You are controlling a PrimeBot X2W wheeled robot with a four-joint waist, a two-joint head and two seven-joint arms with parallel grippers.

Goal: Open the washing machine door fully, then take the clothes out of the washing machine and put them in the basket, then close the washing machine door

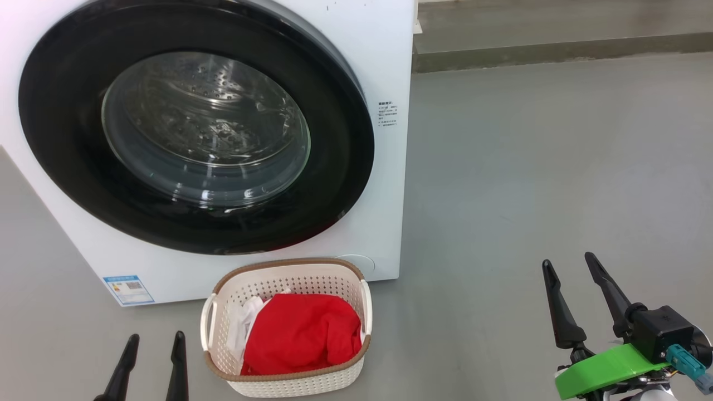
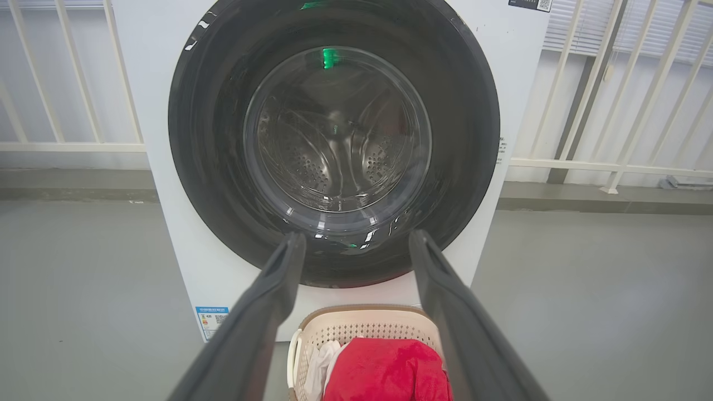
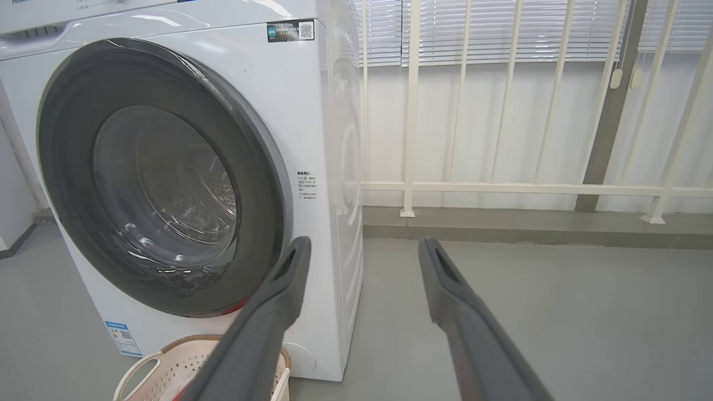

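Grey smooth floor (image 1: 529,167), indoor bay. White railing (image 3: 412,111) + blinds (image 3: 501,33) behind, low concrete kerb (image 1: 557,53) along the wall.

Head view: washing machine (image 1: 384,55) fills 10-11 o'clock. Its washing machine door (image 1: 55,139) looks flush w/ the front, no gap seen from right wrist cam either. Thru the glass the drum (image 1: 206,111) looks empty, bare steel.

At 6 o'clock of the door, on the floor just in front of the machine: basket (image 1: 289,262), red clothes (image 1: 303,334) w/ a bit of white piled inside.

At 7 o'clock the left gripper (image 1: 156,336) has fingers spread w/ nothing between them, just beside the basket, not touching. At 4 o'clock the right gripper (image 1: 568,259) is likewise spread + empty, well apart from everything.

My read: all 3 steps look done, unload finished, door shut. Next, if anything: confirm the latch caught. A light push on the rim's 3 o'clock side would settle it. Otherwise nothing left to grab.
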